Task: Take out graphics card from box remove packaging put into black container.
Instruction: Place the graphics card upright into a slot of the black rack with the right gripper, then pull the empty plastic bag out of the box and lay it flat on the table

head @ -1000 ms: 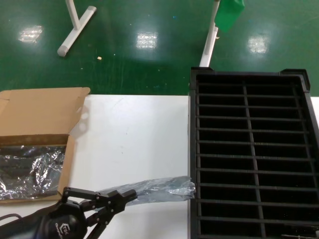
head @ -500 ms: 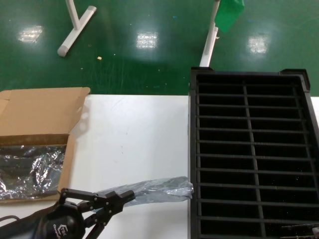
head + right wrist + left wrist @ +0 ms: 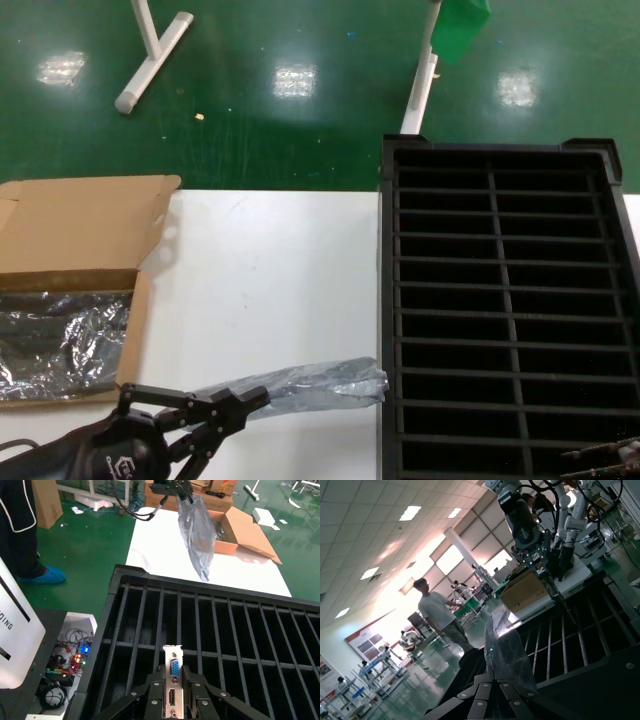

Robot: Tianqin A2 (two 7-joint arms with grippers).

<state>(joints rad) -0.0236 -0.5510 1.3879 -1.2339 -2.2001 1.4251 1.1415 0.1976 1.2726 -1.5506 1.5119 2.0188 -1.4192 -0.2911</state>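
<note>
Silver metal bracket with a blue connector: that end of the graphics card point(image 3: 173, 680) stands upright, pinched between the fingers of the right gripper point(image 3: 172, 692) over the near slots of the black container point(image 3: 505, 300), a ribbed crate with a centre divider. Crinkly, silver-grey and limp, the packaging point(image 3: 300, 383) hangs from the left gripper point(image 3: 240, 403), whose fingers are clamped on one end, above the white table point(image 3: 270, 280) just beside the crate's rim. More shiny bags lie in the box point(image 3: 75, 290), its flaps open. White lettering on the left gripper's housing is too small to read.
</note>
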